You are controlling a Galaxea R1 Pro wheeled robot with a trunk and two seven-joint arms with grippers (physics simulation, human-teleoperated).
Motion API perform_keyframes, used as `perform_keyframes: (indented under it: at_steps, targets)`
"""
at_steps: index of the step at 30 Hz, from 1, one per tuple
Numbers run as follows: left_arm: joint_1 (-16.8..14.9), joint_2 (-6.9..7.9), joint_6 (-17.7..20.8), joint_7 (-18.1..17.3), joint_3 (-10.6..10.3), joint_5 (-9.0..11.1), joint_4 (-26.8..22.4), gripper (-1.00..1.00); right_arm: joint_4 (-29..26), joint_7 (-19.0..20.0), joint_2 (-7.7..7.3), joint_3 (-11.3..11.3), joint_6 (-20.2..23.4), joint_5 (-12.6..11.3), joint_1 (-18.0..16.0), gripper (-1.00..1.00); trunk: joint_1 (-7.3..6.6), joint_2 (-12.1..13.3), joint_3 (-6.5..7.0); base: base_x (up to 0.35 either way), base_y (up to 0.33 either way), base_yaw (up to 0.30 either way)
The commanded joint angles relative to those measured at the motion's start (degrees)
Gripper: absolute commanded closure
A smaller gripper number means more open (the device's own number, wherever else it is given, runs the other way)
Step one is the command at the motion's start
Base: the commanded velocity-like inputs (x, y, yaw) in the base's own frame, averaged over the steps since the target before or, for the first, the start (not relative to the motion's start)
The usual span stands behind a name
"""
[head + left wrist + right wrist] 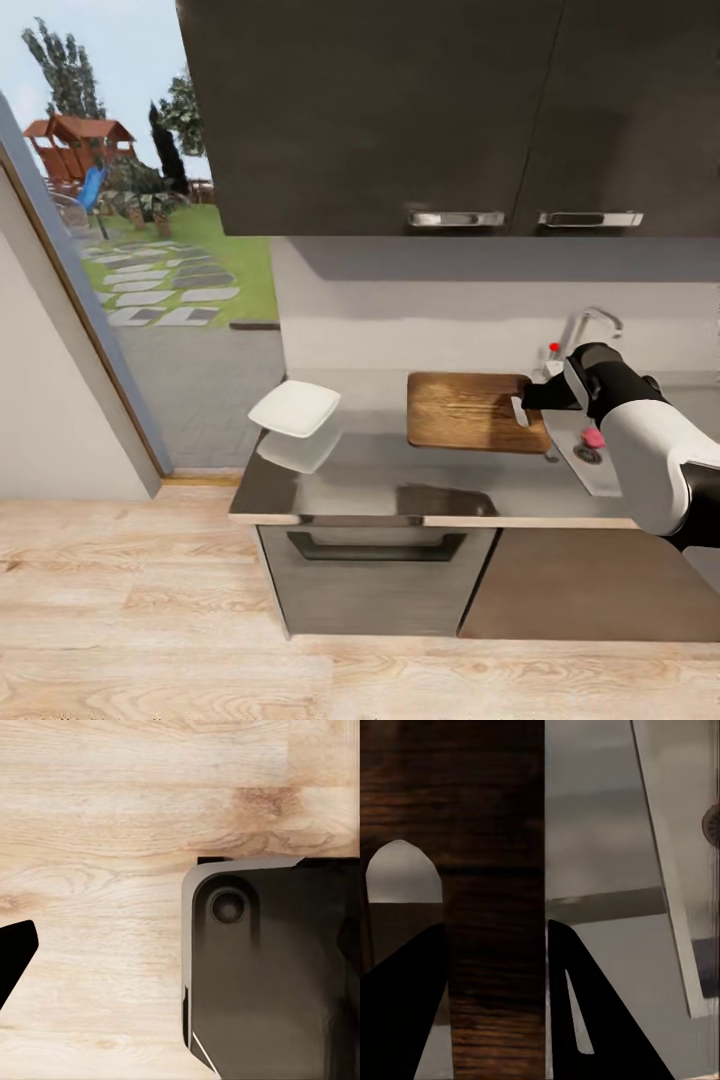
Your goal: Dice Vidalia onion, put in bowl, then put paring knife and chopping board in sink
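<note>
The brown chopping board (465,410) is held above the grey countertop (350,480), just left of the sink (585,462). My right gripper (522,408) is at the board's right short end, by the slot handle. In the right wrist view the gripper (495,926) is shut on the strip of board (495,832) beside the slot, one finger on each side. The white bowl (295,408) stands at the counter's left end. A small pink-red thing (594,437) lies in the sink by the drain; what it is cannot be told. A dark fingertip (15,960) of my left gripper hangs over the wood floor.
The chrome faucet (592,322) with its red knob (553,346) rises behind the sink. Dark upper cabinets (400,110) hang low over the counter. An oven front (375,560) sits below the counter. A glass door (130,230) to the garden is at the left.
</note>
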Motion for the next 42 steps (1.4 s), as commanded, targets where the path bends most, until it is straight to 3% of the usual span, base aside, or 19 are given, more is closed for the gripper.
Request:
perform_keyframes:
  at_steps: [1, 20, 42]
  targets:
    - [-0.01, 0.00, -0.16, -0.03, -0.01, 0.06, -0.04, -1.00, 0.02, 0.40, 0.05, -0.49, 0.19, 0.37, -0.05, 1.00, 0.03, -0.13, -0.18, 0.000, -0.150, 0.000]
    - [-0.01, 0.00, -0.14, -0.02, -0.01, 0.06, -0.05, -1.00, 0.46, 0.82, 0.32, -0.45, 0.37, 0.32, -0.07, 1.00, 0.03, -0.13, -1.85, 0.007, -0.020, 0.000]
    - [-0.01, 0.02, -0.14, -0.01, -0.01, 0.06, -0.03, -1.00, 0.62, 0.84, 0.37, -0.45, 0.38, 0.32, -0.05, 1.00, 0.03, -0.13, -3.52, 0.149, 0.000, 0.000]
